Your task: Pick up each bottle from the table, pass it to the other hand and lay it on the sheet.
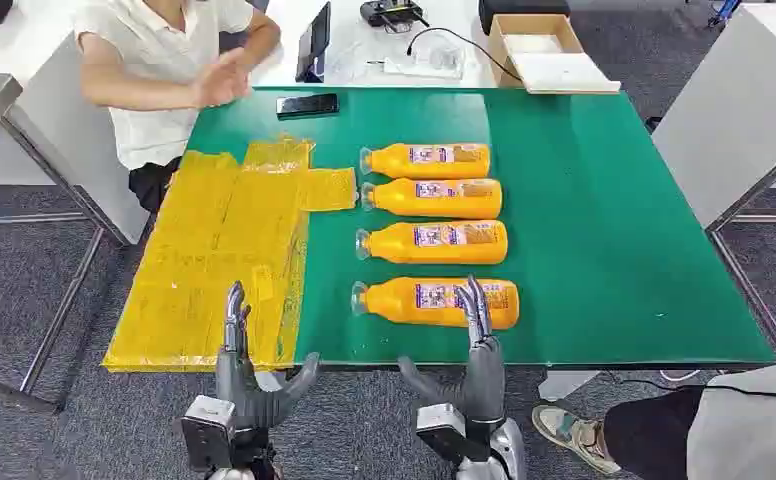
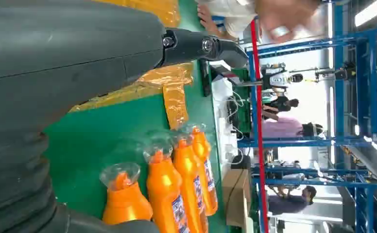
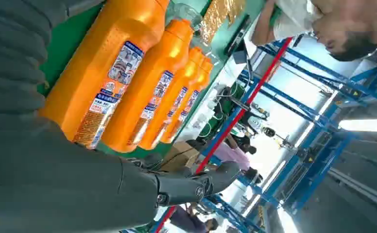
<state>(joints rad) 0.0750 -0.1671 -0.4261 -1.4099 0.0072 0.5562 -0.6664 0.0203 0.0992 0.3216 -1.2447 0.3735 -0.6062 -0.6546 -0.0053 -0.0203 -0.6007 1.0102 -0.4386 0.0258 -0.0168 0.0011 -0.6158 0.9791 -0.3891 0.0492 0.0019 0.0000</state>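
Grey carpet floor (image 1: pixel 24 290) surrounds the green-topped table (image 1: pixel 614 250), with white tables (image 1: pixel 744 110) beside and behind it, and blue metal racking (image 3: pixel 322 121) stands under bright ceiling lights (image 3: pixel 366 125).

Bottles (image 1: pixel 434 230): four, orange, lying in a column
Sheets (image 1: pixel 214 255): one, yellow
Phones (image 1: pixel 307 104): one, at 12 o'clock
Cardboard boxes (image 1: pixel 549 50): one

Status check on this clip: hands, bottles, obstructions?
Left hand and right hand open, empty. Four bottles lying on green table, none on yellow sheet. Person's hand near far edge.
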